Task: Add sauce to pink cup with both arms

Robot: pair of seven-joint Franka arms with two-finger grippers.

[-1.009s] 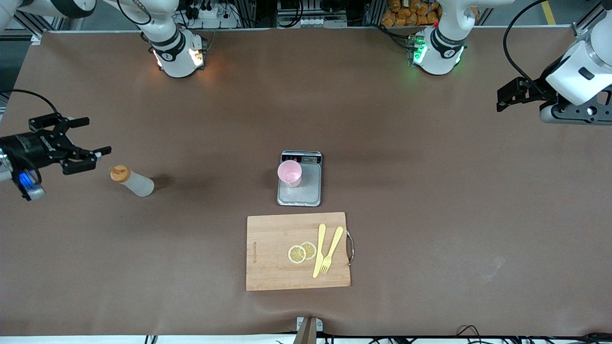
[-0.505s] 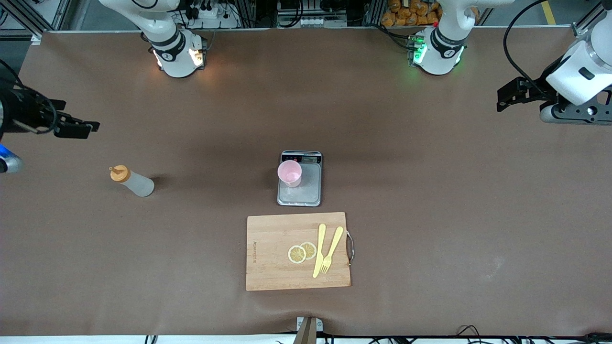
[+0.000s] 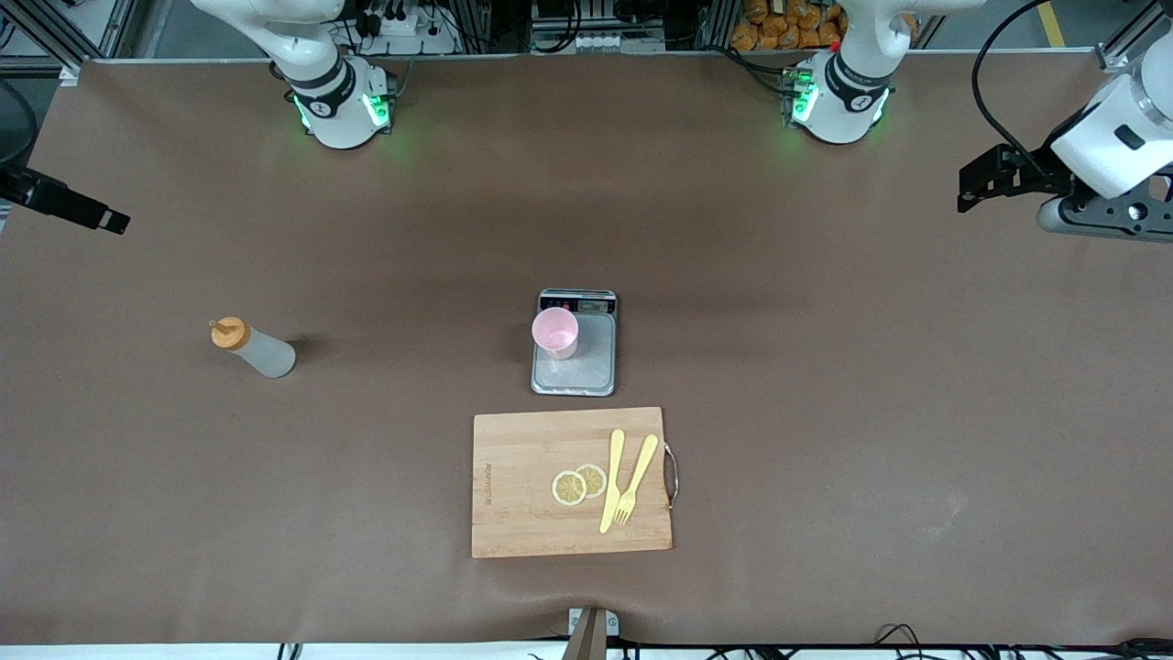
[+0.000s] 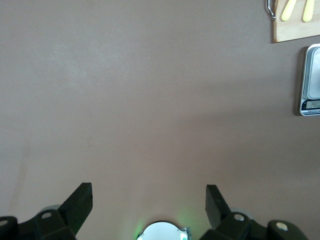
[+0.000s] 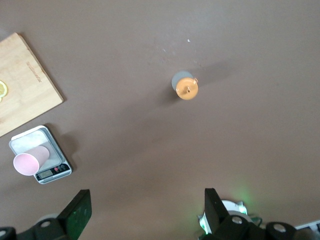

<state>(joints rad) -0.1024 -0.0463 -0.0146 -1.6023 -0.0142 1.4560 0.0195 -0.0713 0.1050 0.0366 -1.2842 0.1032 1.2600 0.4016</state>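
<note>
Pink cup (image 3: 555, 332) upright on scale (image 3: 575, 364) mid-table; contents impossible to tell. Sauce bottle (image 3: 252, 347) standing capped toward right arm's end, held by neither. Left gripper (image 4: 149, 202) and right gripper (image 5: 144, 207) raised over table ends, fingers apart: fits before pouring or after.

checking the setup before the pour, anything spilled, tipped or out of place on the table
Nothing stands out. The sauce bottle stands upright with its orange cap on, toward the right arm's end. The pink cup sits upright on the scale. No spill shows. Both grippers, left and right, are open and hold nothing.
</note>
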